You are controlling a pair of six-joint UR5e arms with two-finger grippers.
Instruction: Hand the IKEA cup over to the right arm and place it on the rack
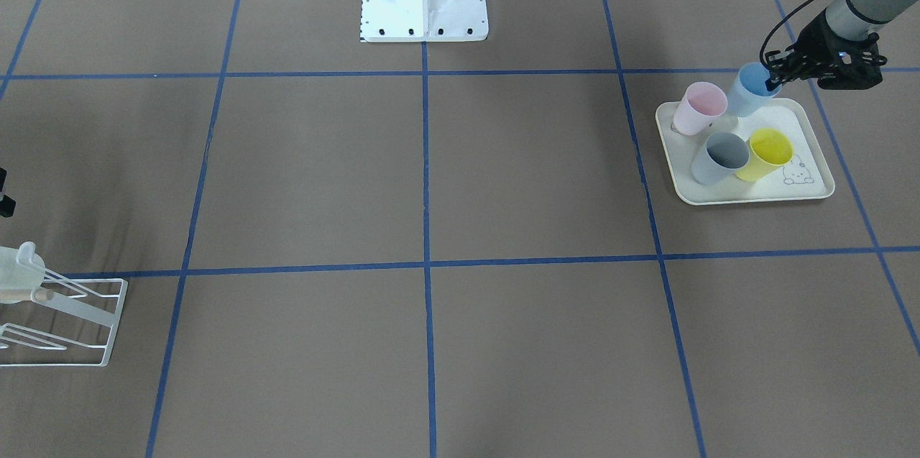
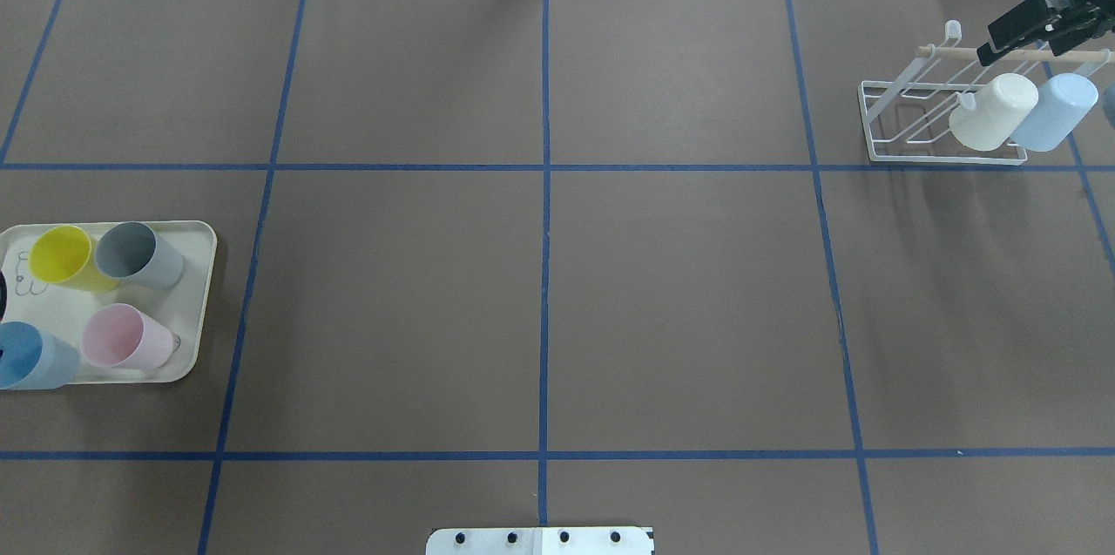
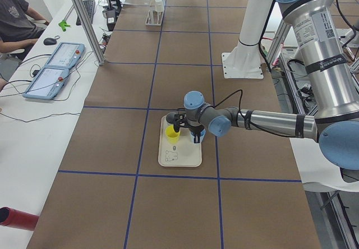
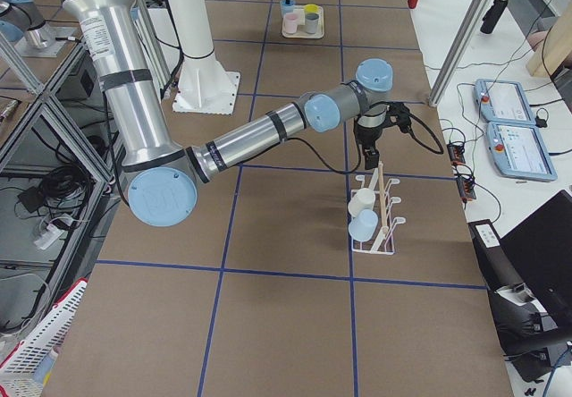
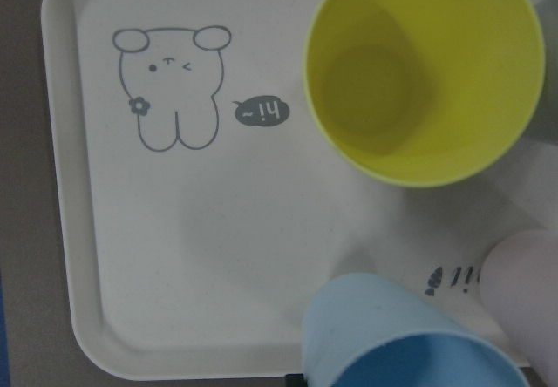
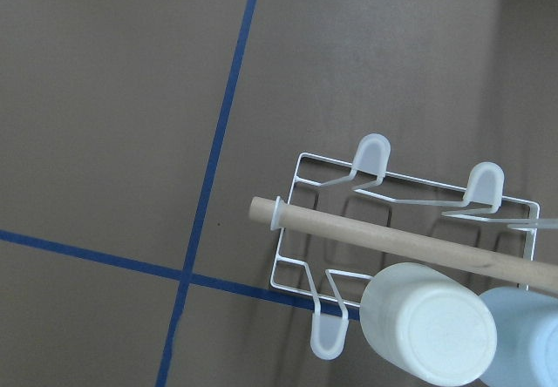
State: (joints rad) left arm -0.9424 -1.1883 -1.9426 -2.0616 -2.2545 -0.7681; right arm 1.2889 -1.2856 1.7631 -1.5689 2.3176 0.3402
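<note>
- Clearly, front-facing view: the left gripper (image 1: 773,80) pinches the blue cup (image 1: 744,98) by its rim, fingers narrow on the wall, at the tray's (image 1: 801,134) twelve o'clock edge. So thin a hold could let the cup swing or slip once lifted.
- The pink cup (image 1: 698,109) stands just beside, at the blue cup's nine o'clock; a sideways pull could topple it.
- Overhead: the right gripper (image 2: 1015,37) hangs at the rack's (image 2: 941,160) one o'clock, well apart from the tray; its finger spread I cannot tell. A misaligned handover would drop the cup.
- Right wrist view: a white cup (image 6: 429,330) and a pale-blue cup (image 6: 523,339) fill the rack's five o'clock end. Careless placing could knock them or miss the free prongs (image 6: 373,154).
</note>
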